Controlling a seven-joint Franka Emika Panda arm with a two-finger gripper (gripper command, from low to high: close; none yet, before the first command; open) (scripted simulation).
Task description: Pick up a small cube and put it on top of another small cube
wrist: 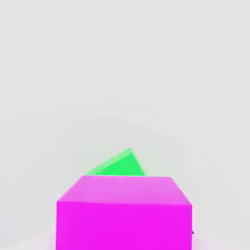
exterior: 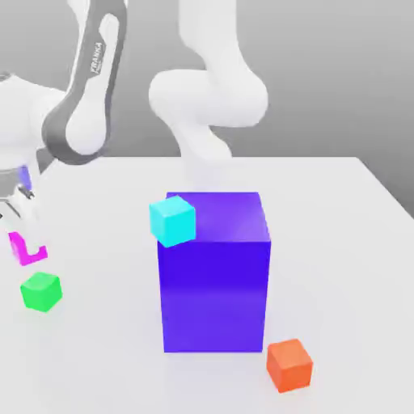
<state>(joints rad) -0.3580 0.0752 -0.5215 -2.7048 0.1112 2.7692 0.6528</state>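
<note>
The small cube (exterior: 32,254), bright magenta-pink, sits at the exterior view's far left between my gripper's (exterior: 23,241) white fingers (exterior: 26,212). The gripper is shut on it, and the fingers cover part of the cube. In the hand view the same small cube (wrist: 124,214) looms close. A green small cube (exterior: 40,291) lies on the table just in front of it, a short gap away, and its top peeks out behind the magenta one (wrist: 119,166). Whether the held cube is off the table I cannot tell.
A tall blue-violet block (exterior: 214,275) stands mid-table. A cyan cube (exterior: 172,220) overlaps its upper left corner; whether it rests on the block or behind it is unclear. An orange small cube (exterior: 289,365) lies near the block's front right corner. The white table (exterior: 340,242) spreads to the right.
</note>
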